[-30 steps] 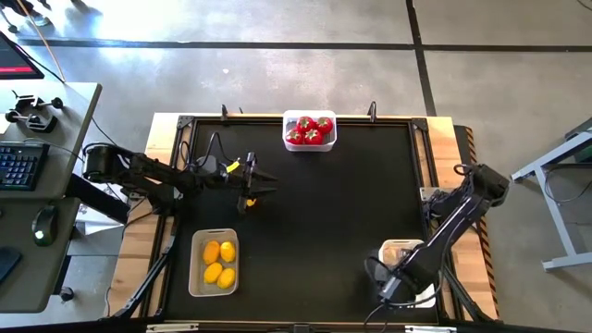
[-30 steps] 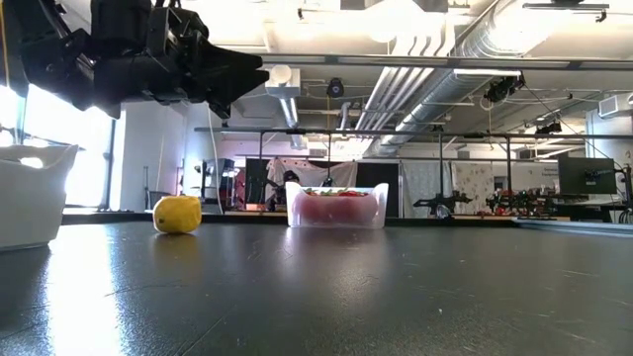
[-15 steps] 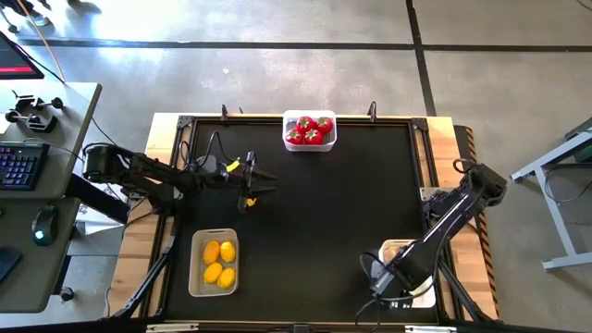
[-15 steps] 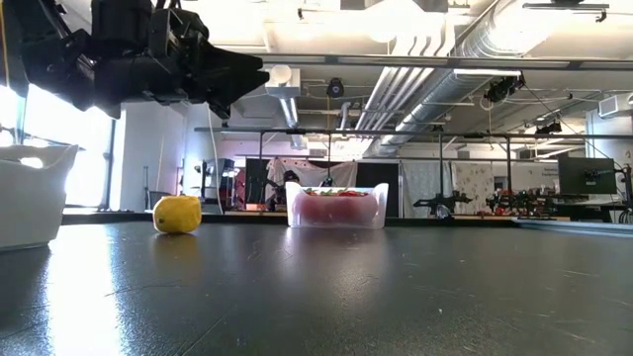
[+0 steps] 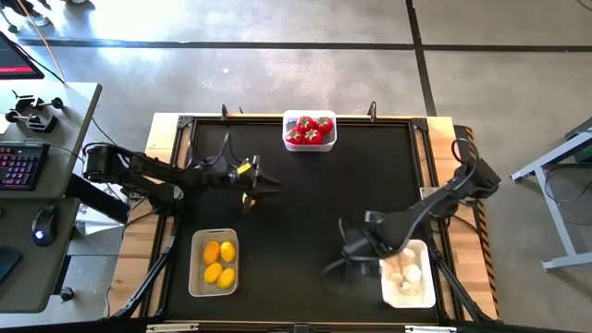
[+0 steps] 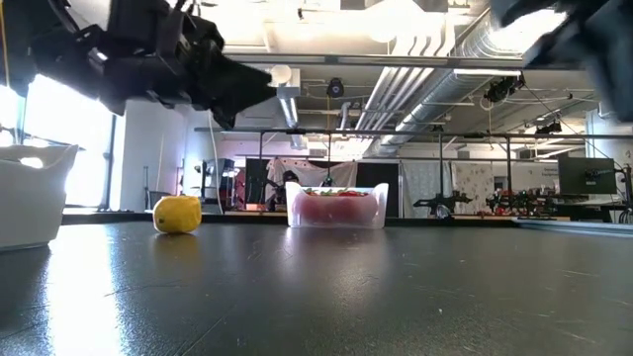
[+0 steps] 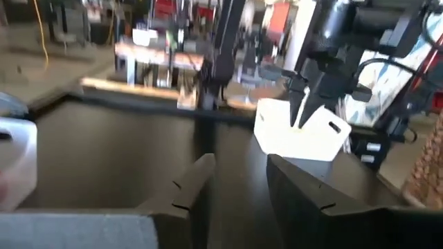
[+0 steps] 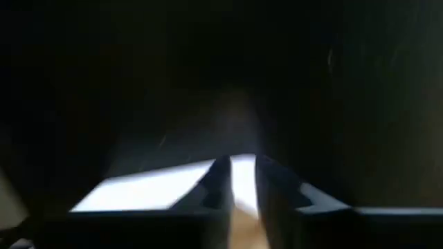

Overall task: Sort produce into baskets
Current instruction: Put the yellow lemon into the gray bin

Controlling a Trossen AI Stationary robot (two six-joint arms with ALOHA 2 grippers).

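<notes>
One yellow lemon (image 5: pixel 248 197) (image 6: pixel 178 214) rests on the black mat. My left gripper (image 5: pixel 268 185) (image 6: pixel 262 84) (image 7: pixel 239 183) hangs level just above and beside it, open, with nothing between its fingers. My right gripper (image 5: pixel 354 242) (image 8: pixel 242 183) (image 7: pixel 304 111) points down over bare mat left of the white basket (image 5: pixel 407 301) of garlic bulbs, fingers parted and holding nothing that shows. Red tomatoes fill the clear basket (image 5: pixel 310 146) (image 6: pixel 336 213) at the far edge. Several lemons lie in the beige basket (image 5: pixel 196 268) (image 6: pixel 30 208) near the front left.
The mat's middle between the three baskets is bare. A raised frame rims the mat on all sides. A desk with keyboard and mouse (image 5: pixel 39 227) stands off the table's left. The right arm shows blurred at the upper right of the low view (image 6: pixel 574 40).
My right gripper has swung up and toward the table's left, away from the white basket, so the garlic inside now shows. My left gripper has stayed above the lemon, its fingertips dipping a little.
</notes>
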